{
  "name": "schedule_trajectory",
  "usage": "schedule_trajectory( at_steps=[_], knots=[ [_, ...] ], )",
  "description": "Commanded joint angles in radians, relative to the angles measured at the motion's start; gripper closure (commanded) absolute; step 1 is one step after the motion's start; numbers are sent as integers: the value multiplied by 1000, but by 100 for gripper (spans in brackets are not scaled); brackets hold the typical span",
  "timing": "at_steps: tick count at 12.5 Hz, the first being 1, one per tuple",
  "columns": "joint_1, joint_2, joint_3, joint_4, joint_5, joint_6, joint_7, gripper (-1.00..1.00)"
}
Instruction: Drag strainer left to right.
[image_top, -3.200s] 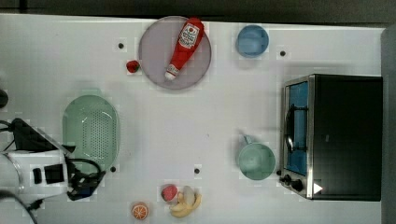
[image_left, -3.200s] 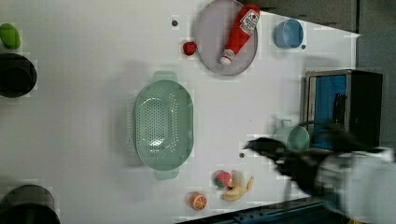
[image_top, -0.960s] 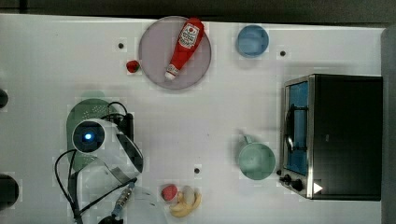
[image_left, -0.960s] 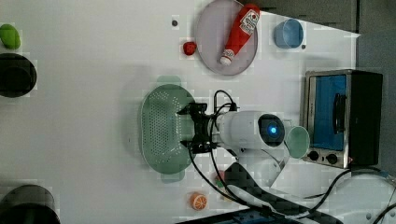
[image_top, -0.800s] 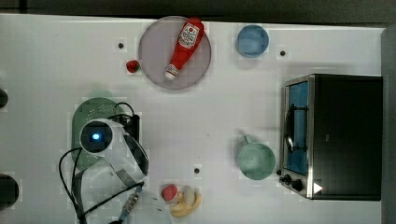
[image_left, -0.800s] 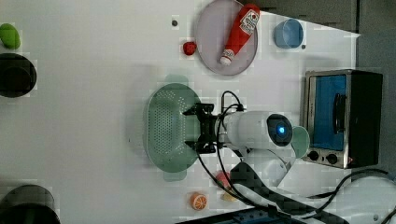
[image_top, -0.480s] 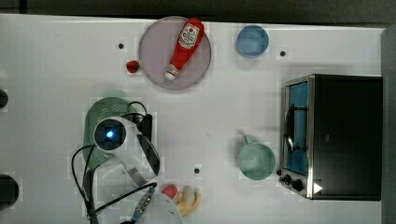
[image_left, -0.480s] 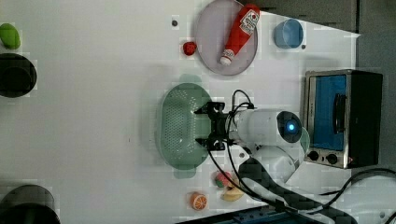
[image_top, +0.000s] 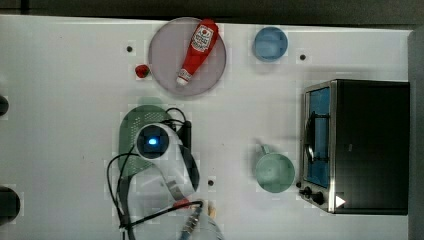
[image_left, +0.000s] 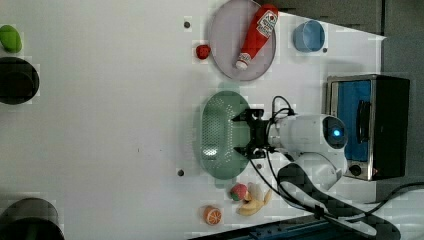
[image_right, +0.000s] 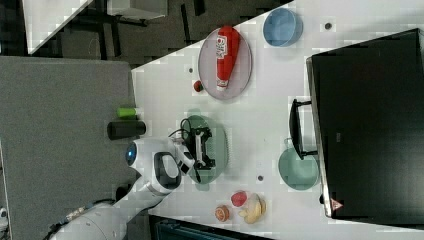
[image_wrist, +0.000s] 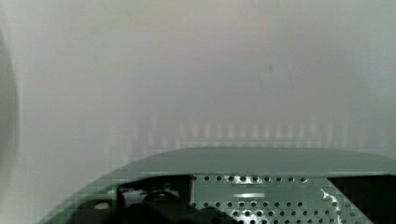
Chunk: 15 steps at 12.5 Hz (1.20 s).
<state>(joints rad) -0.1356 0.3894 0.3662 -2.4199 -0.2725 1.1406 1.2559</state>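
Note:
The strainer (image_left: 216, 135) is a pale mint-green oval colander with a dotted bottom, lying mid-table. My gripper (image_left: 243, 135) reaches into it from the left view's right, open, its black fingers (image_left: 246, 119) spread wide inside the bowl near the wall closest to the arm. Nothing is pinched between them. In the top view the arm's white wrist (image_top: 152, 142) covers much of the strainer (image_top: 129, 131). The right view shows the gripper (image_right: 204, 147) over the strainer (image_right: 220, 145). The strainer's holed floor and rim (image_wrist: 261, 193) appear close up in the wrist view.
On the top view's right a teal mug (image_top: 274, 172) stands beside a toaster oven (image_top: 357, 145). Behind the strainer a ketchup bottle (image_top: 197, 47) lies on a plate (image_top: 167, 55), with a strawberry (image_top: 142, 71) and a blue bowl (image_top: 270, 43) near. Toy fruit (image_left: 250, 200) sits by the front edge.
The strainer has slid toward the top view's right together with the open gripper inside it. The other objects have stayed put.

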Motion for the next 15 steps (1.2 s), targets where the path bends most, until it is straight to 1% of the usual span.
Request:
schedule_trajectory(
  at_steps=[1, 5, 10, 13, 15],
  knots=[
    [-62, -22, -22, -21, 21, 0, -108, -100],
    [-99, -39, -75, -26, 21, -3, -195, -100],
    [-106, -53, -175, -28, 21, 2, -300, -100],
    [-108, -53, -231, -24, 21, 2, -399, -100],
    [-109, -53, -264, -21, 21, 2, -424, -100]
  ],
)
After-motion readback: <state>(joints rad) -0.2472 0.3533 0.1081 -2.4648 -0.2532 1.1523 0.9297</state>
